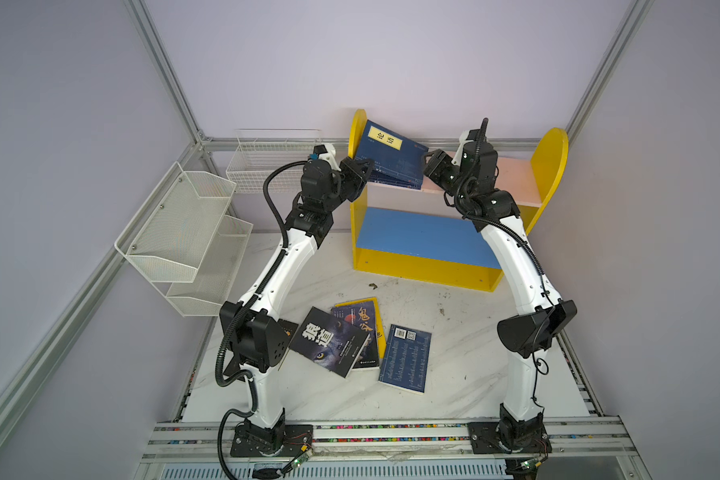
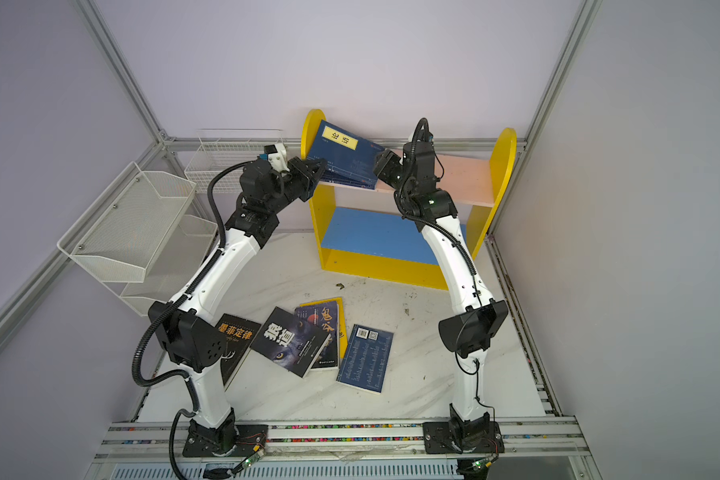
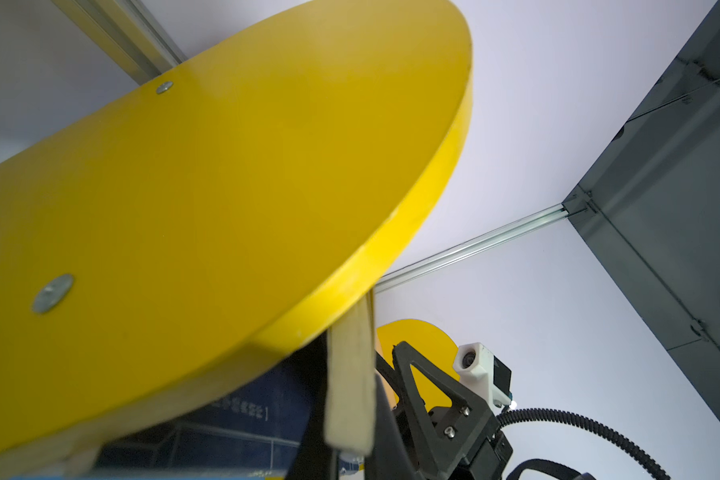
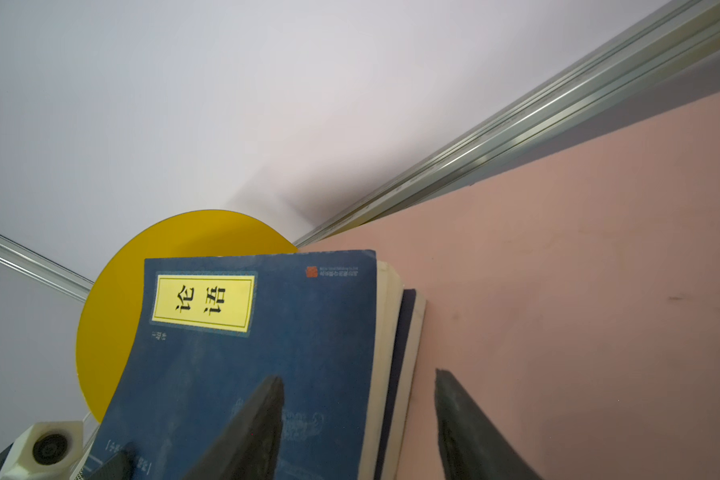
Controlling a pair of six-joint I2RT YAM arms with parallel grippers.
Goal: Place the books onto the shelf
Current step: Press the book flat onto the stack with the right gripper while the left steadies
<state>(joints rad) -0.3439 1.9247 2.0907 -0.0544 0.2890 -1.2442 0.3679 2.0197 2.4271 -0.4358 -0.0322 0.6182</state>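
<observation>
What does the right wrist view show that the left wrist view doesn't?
Only right wrist: the yellow title label on the front navy blue paperback book, the top of the pink upper shelf board, and the left arm's white wrist camera.
Only left wrist: two screw heads on the outer face of the near yellow round-topped side panel, the far yellow side panel, the right arm's white wrist camera.
Both: that near panel, navy books beside it, and the right tool, open in its own view.
</observation>
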